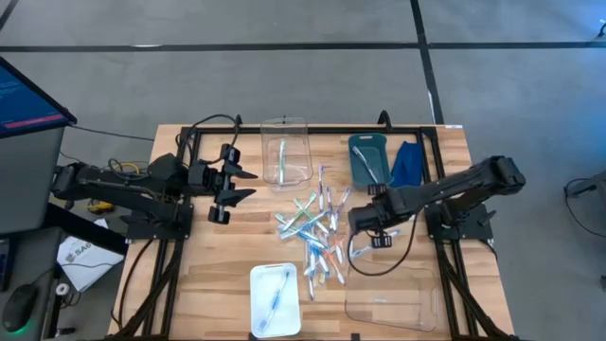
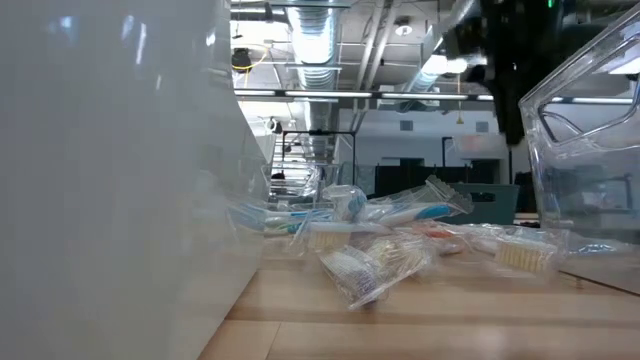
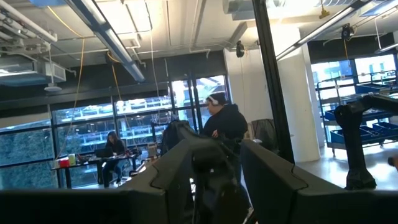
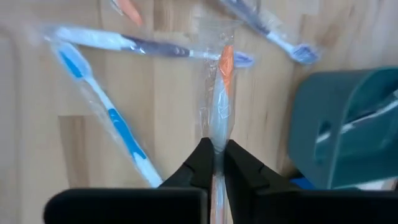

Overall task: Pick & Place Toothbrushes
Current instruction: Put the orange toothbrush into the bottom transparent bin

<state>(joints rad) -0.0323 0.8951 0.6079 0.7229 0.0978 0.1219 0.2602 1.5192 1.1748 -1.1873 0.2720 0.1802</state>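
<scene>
A loose pile of wrapped toothbrushes [image 1: 314, 235] lies on the wooden table's middle. At the pile's right side, my right gripper [image 4: 216, 148] points steeply down and is shut on one orange-and-whitish toothbrush [image 4: 219, 106] in a clear wrapper. The high view shows this gripper [image 1: 363, 224] above the pile's right edge. Other wrapped brushes, one of them blue [image 4: 112, 118], lie flat on the wood below it. My left gripper [image 1: 239, 184] stands open and raised at the table's left, pointing toward the pile and holding nothing. My right gripper pinches the orange toothbrush's whitish handle [image 4: 216, 140] and its clear wrapper between the two fingertips. It comes from above, pointing steeply down. The brush sticks out sideways from the fingers, roughly level. Whether its orange end touches the table I cannot tell.
A clear bin [image 1: 286, 152] at the far middle, a teal bin [image 1: 367, 156] beside it and a white tray [image 1: 275, 299] at the near edge each hold one brush. A clear tray [image 1: 393, 301] sits near right. A blue cloth [image 1: 408, 163] lies far right.
</scene>
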